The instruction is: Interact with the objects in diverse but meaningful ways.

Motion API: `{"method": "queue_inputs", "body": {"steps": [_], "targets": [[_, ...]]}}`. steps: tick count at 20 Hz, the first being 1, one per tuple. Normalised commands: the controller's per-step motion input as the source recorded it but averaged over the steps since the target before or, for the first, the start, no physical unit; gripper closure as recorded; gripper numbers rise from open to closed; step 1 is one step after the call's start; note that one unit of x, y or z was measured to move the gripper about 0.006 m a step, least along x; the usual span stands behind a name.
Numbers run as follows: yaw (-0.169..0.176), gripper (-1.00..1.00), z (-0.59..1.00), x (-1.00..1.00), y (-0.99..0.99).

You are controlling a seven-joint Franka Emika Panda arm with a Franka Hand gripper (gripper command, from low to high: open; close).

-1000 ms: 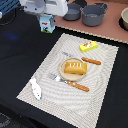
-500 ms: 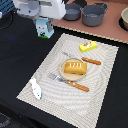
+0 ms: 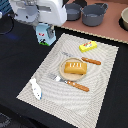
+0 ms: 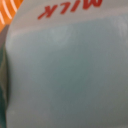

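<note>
We see a staged tabletop, a play kitchen set up for a robot rather than a lived-in home. A pale woven rectangular placemat (image 3: 70, 75) lies on a dark tabletop (image 3: 15, 60), and on it sits a tan round plate (image 3: 63, 73) holding an orange toy bread loaf with pale slashes (image 3: 75, 67), with an orange-handled toy fork (image 3: 69, 82) and an orange-handled toy knife (image 3: 86, 59) beside it. Two grey pots with handles (image 3: 94, 14) stand on a reddish-brown surface (image 3: 100, 32) behind. We also see the white robot arm body (image 3: 40, 11) holding up a small blue-and-white milk carton (image 3: 44, 34), which marks this as a lab-style test bench.
</note>
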Motion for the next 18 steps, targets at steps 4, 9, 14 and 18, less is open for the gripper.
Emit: {"method": "queue_inputs", "body": {"steps": [4, 9, 14, 18], "targets": [[-0.031, 1.00, 0.47, 0.77, -0.68], [-0.032, 1.00, 0.47, 0.77, -0.69], [-0.043, 1.00, 0.14, 0.78, -0.74], [-0.062, 1.00, 0.00, 0.79, -0.72]]}}
